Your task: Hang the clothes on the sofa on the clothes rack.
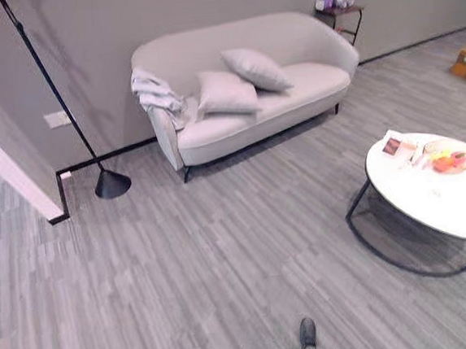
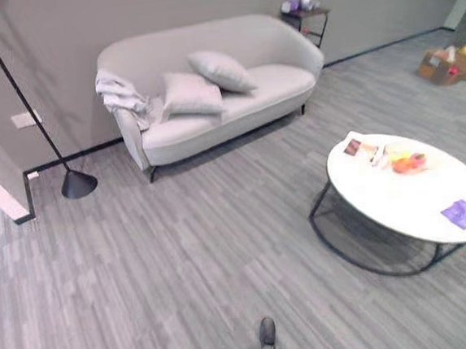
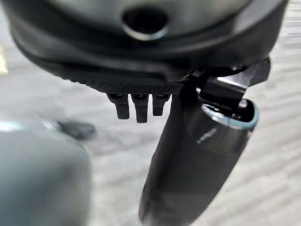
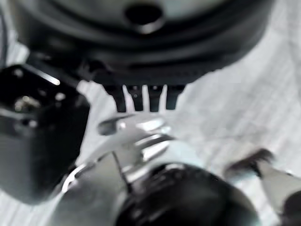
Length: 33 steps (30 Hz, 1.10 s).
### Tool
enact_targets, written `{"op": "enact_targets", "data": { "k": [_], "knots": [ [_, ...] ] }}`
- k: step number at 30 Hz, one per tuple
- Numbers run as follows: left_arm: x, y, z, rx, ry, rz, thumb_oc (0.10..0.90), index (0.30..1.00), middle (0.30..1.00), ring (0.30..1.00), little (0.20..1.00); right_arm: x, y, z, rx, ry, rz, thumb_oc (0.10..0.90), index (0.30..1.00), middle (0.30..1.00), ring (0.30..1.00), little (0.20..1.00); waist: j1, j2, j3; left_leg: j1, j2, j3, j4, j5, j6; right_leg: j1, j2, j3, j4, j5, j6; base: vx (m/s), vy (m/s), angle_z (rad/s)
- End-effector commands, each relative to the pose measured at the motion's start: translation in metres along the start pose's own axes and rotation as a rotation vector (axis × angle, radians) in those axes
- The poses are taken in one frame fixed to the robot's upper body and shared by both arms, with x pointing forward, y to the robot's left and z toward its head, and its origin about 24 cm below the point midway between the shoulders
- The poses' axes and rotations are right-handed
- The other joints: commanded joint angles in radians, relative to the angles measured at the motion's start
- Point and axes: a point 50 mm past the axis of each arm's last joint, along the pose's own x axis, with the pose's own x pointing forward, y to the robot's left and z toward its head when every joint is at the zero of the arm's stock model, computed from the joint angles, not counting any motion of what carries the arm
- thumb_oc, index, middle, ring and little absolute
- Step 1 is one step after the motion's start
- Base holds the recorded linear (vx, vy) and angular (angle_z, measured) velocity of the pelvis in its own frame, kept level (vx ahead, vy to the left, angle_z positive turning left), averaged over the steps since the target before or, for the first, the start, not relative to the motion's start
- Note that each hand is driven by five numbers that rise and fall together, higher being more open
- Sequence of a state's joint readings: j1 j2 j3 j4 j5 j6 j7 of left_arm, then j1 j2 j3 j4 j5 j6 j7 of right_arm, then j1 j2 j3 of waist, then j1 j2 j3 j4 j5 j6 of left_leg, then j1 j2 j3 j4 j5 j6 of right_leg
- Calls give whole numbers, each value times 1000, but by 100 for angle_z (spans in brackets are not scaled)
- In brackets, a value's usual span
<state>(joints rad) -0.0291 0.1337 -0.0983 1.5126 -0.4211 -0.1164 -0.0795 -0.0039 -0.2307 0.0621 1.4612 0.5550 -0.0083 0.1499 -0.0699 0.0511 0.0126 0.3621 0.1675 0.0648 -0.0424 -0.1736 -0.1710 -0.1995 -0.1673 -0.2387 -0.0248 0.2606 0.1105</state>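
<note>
A pale grey garment (image 1: 157,91) lies draped over the left armrest of a light grey sofa (image 1: 291,96) that stands against the far wall; the same garment (image 2: 120,93) shows in the right eye view. Two cushions (image 1: 241,80) rest on the seat. Left of the sofa, a thin black pole on a round base (image 1: 111,183) leans up along the wall. My left hand (image 3: 141,47) hangs over the floor, fingers (image 3: 136,106) and thumb (image 3: 197,155) straight, holding nothing. My right hand (image 4: 146,52) also hangs open, fingers (image 4: 141,96) straight, nothing in it.
A round white coffee table (image 2: 415,207) on a black wire frame stands at the right, with small items and a purple card (image 2: 462,213) on it. A small side table (image 1: 341,14) sits beyond the sofa's right end. A cardboard box (image 2: 439,62) lies far right. A wall corner (image 1: 21,181) juts in at left.
</note>
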Motion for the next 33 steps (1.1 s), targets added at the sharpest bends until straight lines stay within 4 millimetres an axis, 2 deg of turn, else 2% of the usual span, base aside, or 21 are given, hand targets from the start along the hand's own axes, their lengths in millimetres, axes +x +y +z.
{"op": "enact_targets", "data": {
  "k": [1, 2, 4, 5, 6, 7, 8, 10, 12, 16, 18, 20, 21, 22, 23, 24, 25, 26, 28, 31, 33],
  "knots": [
    [2, -4, 23, 36, -88, -3, 800, 900, 900, 900, 900, 1, 14, -12, -142, 56, 41, 800, 900, 900, 900, 900, 24, -32, 18, -56, 60, -80, -32, 211, 23, 11, -15, 65, -63, -29, 73, 468, -653, 14],
    [2, -9, 27, 7, -108, -12, 800, 900, 900, 900, 900, 2, 16, -2, -229, 21, 42, 800, 900, 900, 900, 900, 36, -32, 9, -99, 94, -90, 70, 301, 7, 49, 21, 38, -63, -71, 41, 322, -455, -4],
    [2, -8, 29, -34, -109, -3, 800, 900, 900, 900, 900, 3, 20, 6, -293, -7, 46, 800, 900, 900, 900, 900, 44, -42, 11, -164, 136, -74, 228, 390, -6, 111, 61, 12, -63, -130, -5, 474, -669, 11],
    [3, -15, 42, -40, -147, -9, 800, 900, 900, 900, 900, 3, 23, 22, -387, -53, 36, 800, 900, 900, 900, 900, 66, -85, 56, -286, 142, -43, 458, 421, 60, 199, 80, 4, -63, -186, -55, 498, -658, 47],
    [3, -18, 46, -27, -162, -19, 800, 900, 900, 900, 900, 3, 21, 31, -422, -73, 24, 800, 900, 900, 900, 900, 80, -95, 71, -335, 85, -48, 498, 362, 81, 217, 77, 17, -63, -199, -58, 569, -639, 21],
    [3, -19, 50, -29, -181, -29, 800, 900, 900, 900, 900, 2, 23, 40, -463, -93, 29, 800, 900, 900, 900, 900, 113, -112, 89, -471, -62, -45, 546, 251, 110, 252, 75, 41, -63, -223, -59, 644, -244, 32],
    [3, -11, 41, -102, -152, -4, 800, 900, 900, 900, 900, 3, 29, 43, -498, -105, 43, 800, 900, 900, 900, 900, 143, -102, 80, -522, -142, 62, 297, 181, 151, 303, 89, 45, -63, -271, -44, 734, -158, -45],
    [2, -3, 26, -217, -103, 33, 800, 900, 900, 900, 900, 3, 40, 43, -575, -123, 59, 800, 900, 900, 900, 900, 195, -70, 73, -596, -172, 78, 22, 335, 122, 396, 140, 62, -63, -335, -58, 747, -29, -66],
    [1, 2, 18, -282, -78, 66, 800, 900, 900, 900, 900, 4, 57, 43, -624, -146, 94, 800, 900, 900, 900, 900, 231, -78, 72, -662, -183, 60, -22, 365, 111, 463, 157, 96, -63, -374, -73, 486, -17, -46],
    [-2, 13, -7, -378, 0, 113, 800, 900, 900, 900, 900, 4, 72, 31, -670, -137, 149, 800, 900, 900, 900, 900, 239, -90, 37, -592, -201, 46, -23, 385, 146, 504, 139, 129, -4, -403, -57, 480, 93, -62],
    [-2, 16, -5, -354, -11, 120, 800, 900, 900, 900, 900, 5, 77, 16, -713, -101, 191, 800, 900, 900, 900, 900, 242, -128, -7, -520, -231, 76, -27, 351, 174, 491, 82, 124, 102, -299, 7, 670, 210, 11],
    [-1, 14, 6, -286, -48, 100, 800, 900, 900, 900, 900, 4, 77, 19, -747, -116, 186, 800, 900, 900, 900, 900, 235, -135, -15, -468, -251, 87, -41, 318, 196, 449, 51, 105, 252, -207, 40, 521, 267, 14],
    [1, 10, 27, -201, -110, 85, 800, 900, 900, 900, 900, 4, 79, 31, -778, -161, 168, 800, 900, 900, 900, 900, 217, -123, -4, -407, -266, 89, -45, 270, 224, 378, 11, 77, 449, -102, 72, 443, 315, 3],
    [1, 8, 39, -161, -143, 82, 800, 900, 900, 900, 900, 3, 81, 38, -780, -188, 160, 800, 900, 900, 900, 900, 200, -113, 6, -376, -269, 89, -45, 249, 236, 343, -16, 52, 534, -58, 78, 567, 398, 35],
    [1, 6, 54, -102, -181, 72, 800, 900, 900, 900, 900, 2, 84, 46, -772, -225, 156, 800, 900, 900, 900, 900, 173, -83, 13, -324, -248, 82, -45, 211, 247, 261, -34, 13, 639, -74, 54, 455, 261, 49],
    [1, 6, 59, -92, -197, 70, 800, 900, 900, 900, 900, 1, 86, 49, -769, -246, 164, 800, 900, 900, 900, 900, 157, -78, 23, -302, -248, 66, -45, 197, 246, 214, -35, 7, 664, -125, 34, 613, 151, 44],
    [0, 4, 66, -83, -223, 63, 800, 900, 900, 900, 900, -1, 88, 53, -764, -276, 174, 800, 900, 900, 900, 900, 126, -70, 42, -258, -238, 24, -45, 180, 234, 134, 12, 11, 585, -206, 2, 610, -97, 75],
    [0, 1, 68, -69, -238, 57, 800, 900, 900, 900, 900, -2, 86, 56, -763, -301, 172, 800, 900, 900, 900, 900, 96, -80, 58, -221, -240, -22, -45, 154, 218, 98, 64, 44, 382, -229, -6, 673, -182, 100],
    [1, -2, 66, -66, -233, 57, 800, 900, 900, 900, 900, -3, 85, 61, -747, -320, 163, 800, 900, 900, 900, 900, 62, -100, 72, -170, -246, -81, -45, 111, 201, 58, 109, 132, 145, -188, 10, 426, -154, 101],
    [1, -6, 65, -74, -225, 51, 800, 900, 900, 900, 900, -4, 81, 62, -739, -322, 152, 800, 900, 900, 900, 900, 40, -114, 84, -139, -242, -123, -45, 79, 191, 11, 125, 225, 41, -125, 35, 360, -125, 116],
    [2, -7, 41, -99, -153, 46, 800, 900, 900, 900, 900, -2, 70, 55, -760, -292, 132, 800, 900, 900, 900, 900, 39, -124, 71, -57, -222, -182, -45, 28, 194, 19, 137, 261, 64, -106, 20, 582, -206, 131]
  ]
}}
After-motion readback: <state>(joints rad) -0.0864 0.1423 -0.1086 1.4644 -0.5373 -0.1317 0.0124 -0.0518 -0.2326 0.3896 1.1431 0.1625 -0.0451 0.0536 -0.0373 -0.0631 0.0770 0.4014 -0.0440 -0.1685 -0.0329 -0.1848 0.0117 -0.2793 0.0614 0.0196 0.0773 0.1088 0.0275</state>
